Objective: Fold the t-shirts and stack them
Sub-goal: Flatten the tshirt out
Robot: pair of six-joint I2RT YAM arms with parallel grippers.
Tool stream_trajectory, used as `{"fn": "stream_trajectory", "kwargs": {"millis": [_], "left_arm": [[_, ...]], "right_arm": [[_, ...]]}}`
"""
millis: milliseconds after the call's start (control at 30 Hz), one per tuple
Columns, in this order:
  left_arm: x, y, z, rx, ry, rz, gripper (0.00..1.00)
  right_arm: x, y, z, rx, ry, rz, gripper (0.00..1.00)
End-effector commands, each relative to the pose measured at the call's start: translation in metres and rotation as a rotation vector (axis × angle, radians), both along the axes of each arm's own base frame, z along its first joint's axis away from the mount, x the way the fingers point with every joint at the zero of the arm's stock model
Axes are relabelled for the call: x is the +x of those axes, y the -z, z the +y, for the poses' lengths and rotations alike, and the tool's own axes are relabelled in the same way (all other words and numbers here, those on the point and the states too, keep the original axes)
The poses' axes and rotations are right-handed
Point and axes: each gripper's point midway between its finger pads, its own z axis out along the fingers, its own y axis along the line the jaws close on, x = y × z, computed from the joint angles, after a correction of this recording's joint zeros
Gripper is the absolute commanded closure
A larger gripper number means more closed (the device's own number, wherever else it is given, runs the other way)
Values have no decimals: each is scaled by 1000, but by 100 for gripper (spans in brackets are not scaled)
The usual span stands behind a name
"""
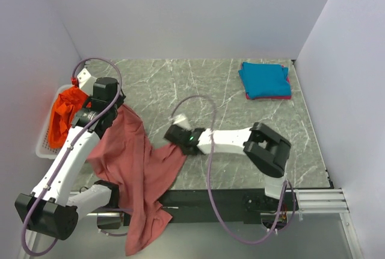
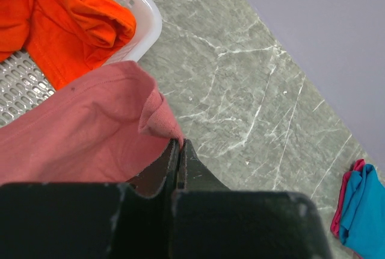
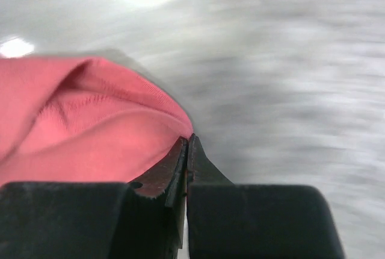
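- Left claw (image 1: 124,109) is clenched on a fold of the salmon-red t-shirt (image 1: 133,158), holding it above the bench (image 1: 240,120) at centre left of the overhead frame. The bite looks thin, so a sharp pull could tug the cloth free.
- Right claw (image 1: 175,134) is clamped shut on the same shirt's opposite edge, mid-frame. In the blurred right wrist view only a sliver of fabric meets the jaws, and this looks the likelier grip to fail.
- The shirt is bunched between the two claws, not spread, and its lower part spills over the bench's near edge at lower left, beside the left arm's base. If the claws lift or spread, that trailing cloth may catch on the base or its cable, or drag the shirt askew.
- The claws hold uneven points of a crumpled shirt. Laid down like this, it would likely land twisted, with a layer folded under, and spoil the fold.
- The orange t-shirt (image 1: 65,114) lies heaped in the white basket (image 1: 43,144) at far left, just beside the left claw. A swing that way could snag it or knock the basket.
- The teal-blue t-shirt (image 1: 264,78) sits folded on the magenta t-shirt (image 1: 287,96) at upper right, well apart. The stack is at risk only later, from a careless placement.
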Motion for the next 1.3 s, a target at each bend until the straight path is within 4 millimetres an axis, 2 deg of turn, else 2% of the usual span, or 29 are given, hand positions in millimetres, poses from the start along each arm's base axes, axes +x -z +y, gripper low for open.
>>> {"fn": "stream_trajectory", "kwargs": {"millis": [0, 100, 133, 200, 233, 267, 300, 333, 367, 400, 433, 467, 500, 533, 600, 667, 700, 733, 800, 833, 900, 933, 967, 1033, 1100, 1133, 1167, 1267], "left_arm": [[-5, -13, 5, -7, -15, -40, 99], [-2, -20, 0, -10, 15, -62, 99], [-1, -24, -2, -13, 27, -72, 99], [1, -31, -4, -12, 38, -86, 99], [4, -39, -6, -16, 49, -102, 99], [5, -43, -7, -8, 58, -109, 99], [7, -48, -7, -6, 61, -119, 99], [10, -59, -9, -9, 70, -140, 99], [10, -66, -9, -6, 73, -155, 99], [13, -71, -9, -2, 74, -166, 99], [14, -87, -9, -2, 73, -197, 99], [15, -94, -7, 6, 65, -210, 99], [15, -102, -6, 8, 62, -225, 99], [14, -119, -4, 5, 56, -260, 99], [10, -140, -3, 4, 60, -310, 99], [4, -167, -4, -5, 76, -381, 99], [-2, -179, -4, -11, 83, -413, 99], [-8, -191, -3, -16, 90, -447, 99], [-23, -218, -5, -30, 125, -530, 99], [-29, -228, -6, -29, 138, -560, 99], [-50, -254, -6, -40, 169, -636, 99], [-58, -264, -7, -37, 189, -665, 99], [-71, -277, -7, -39, 208, -706, 99], [-92, -299, -14, -42, 277, -775, 99], [-118, -322, -19, -50, 344, -851, 99], [-126, -328, -21, -49, 366, -873, 99], [-143, -341, -22, -54, 392, -920, 99], [-174, -360, -31, -52, 485, -998, 99]], "right_arm": [[62, -34, -85, -106, 296, -186, 100], [98, -69, -128, -116, 411, -297, 100], [108, -90, -135, -86, 441, -343, 100], [125, -116, -157, -104, 487, -422, 100], [139, -143, -168, -54, 533, -483, 100], [146, -157, -176, -66, 524, -515, 100], [155, -183, -189, -34, 560, -562, 100], [162, -200, -193, -1, 577, -605, 100], [167, -217, -202, -14, 568, -639, 100], [169, -244, -210, 11, 584, -692, 100], [176, -266, -223, 32, 617, -748, 100], [177, -283, -233, 2, 609, -783, 100], [176, -314, -244, 27, 627, -840, 100], [176, -334, -258, 29, 659, -882, 100], [164, -381, -278, 29, 674, -968, 100], [153, -416, -294, 21, 675, -1043, 100], [138, -445, -303, 57, 689, -1098, 100], [131, -460, -308, 68, 685, -1127, 100], [105, -500, -321, 100, 676, -1197, 100], [96, -513, -326, 109, 662, -1224, 100], [65, -551, -342, 179, 671, -1301, 100], [55, -560, -345, 194, 656, -1314, 100], [32, -583, -354, 256, 642, -1366, 100], [8, -599, -361, 307, 606, -1401, 100], [-30, -627, -371, 403, 551, -1468, 100], [-43, -635, -374, 436, 533, -1487, 100], [-67, -650, -382, 479, 500, -1528, 100], [-101, -669, -394, 537, 464, -1580, 100]]}}
